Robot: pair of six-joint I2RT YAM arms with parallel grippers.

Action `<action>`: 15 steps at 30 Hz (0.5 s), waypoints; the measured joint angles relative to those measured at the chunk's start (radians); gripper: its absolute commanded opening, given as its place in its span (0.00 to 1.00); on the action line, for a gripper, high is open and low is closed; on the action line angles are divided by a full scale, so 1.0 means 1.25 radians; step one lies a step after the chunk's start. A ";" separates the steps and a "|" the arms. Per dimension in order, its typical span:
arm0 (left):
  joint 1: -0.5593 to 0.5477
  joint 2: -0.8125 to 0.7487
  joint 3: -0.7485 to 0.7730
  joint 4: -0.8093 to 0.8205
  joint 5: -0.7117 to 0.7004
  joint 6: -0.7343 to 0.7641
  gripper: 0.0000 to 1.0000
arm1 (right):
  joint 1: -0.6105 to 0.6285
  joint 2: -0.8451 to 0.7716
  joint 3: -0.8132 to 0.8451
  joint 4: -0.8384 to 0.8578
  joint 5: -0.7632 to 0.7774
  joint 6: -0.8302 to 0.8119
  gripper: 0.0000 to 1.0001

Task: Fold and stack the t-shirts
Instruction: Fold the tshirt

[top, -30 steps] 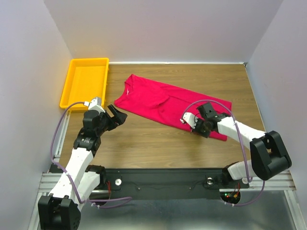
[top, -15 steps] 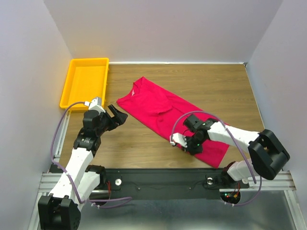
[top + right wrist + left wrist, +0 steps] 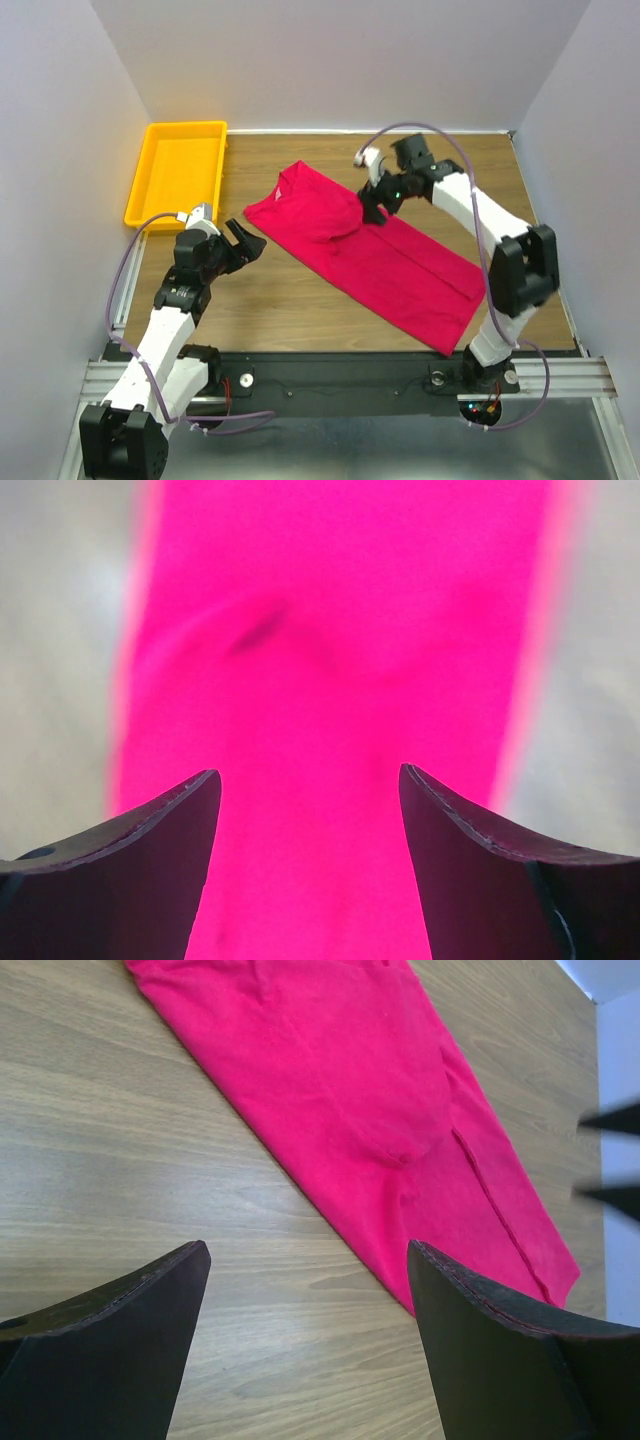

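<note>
The crimson t-shirt (image 3: 370,250) lies flat on the wooden table (image 3: 290,300), folded into a long strip that runs from far left to near right. My right gripper (image 3: 373,207) hovers open over the strip's far edge, near the folded-in sleeve. In the blurred right wrist view, only red fabric (image 3: 340,630) shows between the spread jaws of the right gripper (image 3: 307,770), which hold nothing. My left gripper (image 3: 246,243) stands open over bare wood just left of the collar end. The left wrist view shows the left gripper (image 3: 307,1245) empty, with the t-shirt (image 3: 380,1080) ahead.
A yellow plastic tray (image 3: 178,170) sits at the far left corner, beyond the left arm. White walls close in the table on three sides. The black arm rail (image 3: 350,375) runs along the near edge.
My right gripper dragged the shirt's hem end toward the near right, let go and opened. It then swung to the far side, over the shirt's upper part. The left arm stayed put.
</note>
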 measured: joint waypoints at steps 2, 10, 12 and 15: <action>0.000 0.004 0.000 -0.002 -0.002 0.000 0.91 | -0.061 0.088 0.086 0.047 -0.009 0.083 0.77; 0.000 0.017 0.000 0.021 0.002 -0.009 0.91 | -0.146 0.421 0.354 0.115 0.001 0.387 0.74; 0.000 0.027 -0.001 0.030 0.003 -0.012 0.91 | -0.146 0.479 0.411 0.122 0.000 0.432 0.72; 0.000 0.045 -0.002 0.038 0.005 -0.013 0.91 | -0.145 0.527 0.464 0.125 -0.008 0.466 0.70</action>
